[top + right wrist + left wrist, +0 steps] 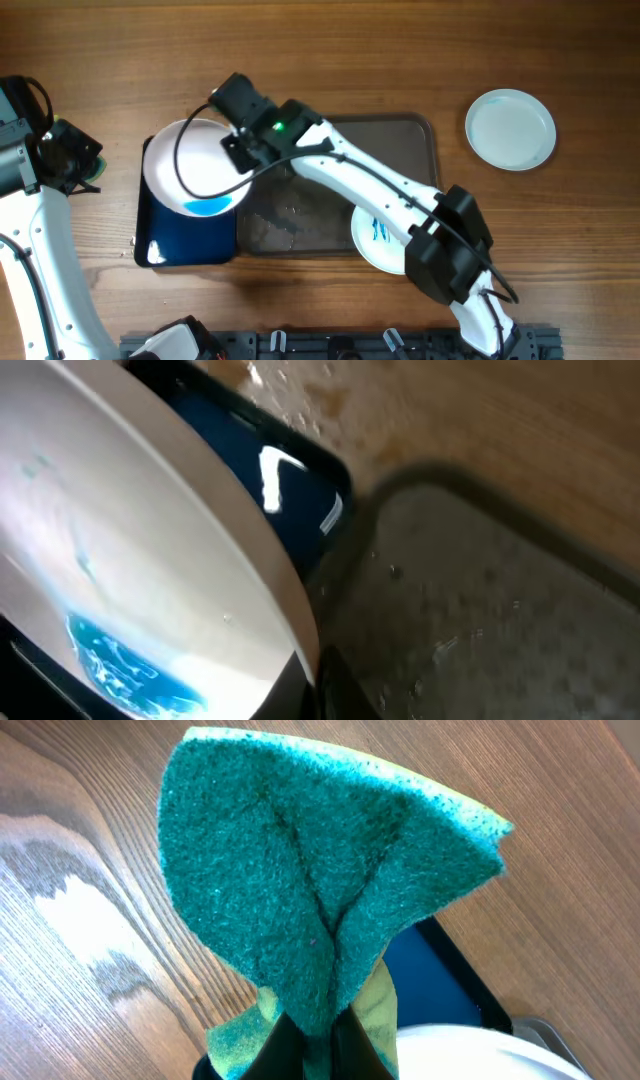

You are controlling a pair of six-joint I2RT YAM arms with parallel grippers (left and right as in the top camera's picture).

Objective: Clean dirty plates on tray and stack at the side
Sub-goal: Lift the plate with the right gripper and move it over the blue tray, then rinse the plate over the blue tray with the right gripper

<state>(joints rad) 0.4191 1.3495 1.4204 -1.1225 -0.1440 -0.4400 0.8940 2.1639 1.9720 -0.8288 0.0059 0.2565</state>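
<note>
**A:** Grip first: what is the right tool (243, 150) on?

**B:** It is pinched shut on the right rim of the wet plate (195, 160), over the blue tray (185, 248) at the left. Whether the plate rests in that tray or hangs just above it, I cannot tell.

**A:** And the left tool (312, 1035)?

**B:** Closed on a green sponge (310, 870), which stands up folded from the jaws. It is off at the far left over bare tabletop (100, 60), apart from the plate.

**A:** How will that plate handle?

**B:** Stiff and light, I'd judge, but slick. Blue liquid (208, 207) pools at its near edge, so a rim pinch could slip or let the plate swing. A deeper bite on the rim, held level, seems safest. It may chip if dropped.

**A:** The others?

**B:** A scribbled plate (375, 238) lies at the near right corner of the grey tray (400, 132), partly under the right arm; take it by its exposed rim. A clean plate (510, 128) sits alone on the tabletop at the far right, well apart from the tray.

**A:** The sponge?

**B:** Soft and floppy; it probably needs pressing flat to wipe.
</note>
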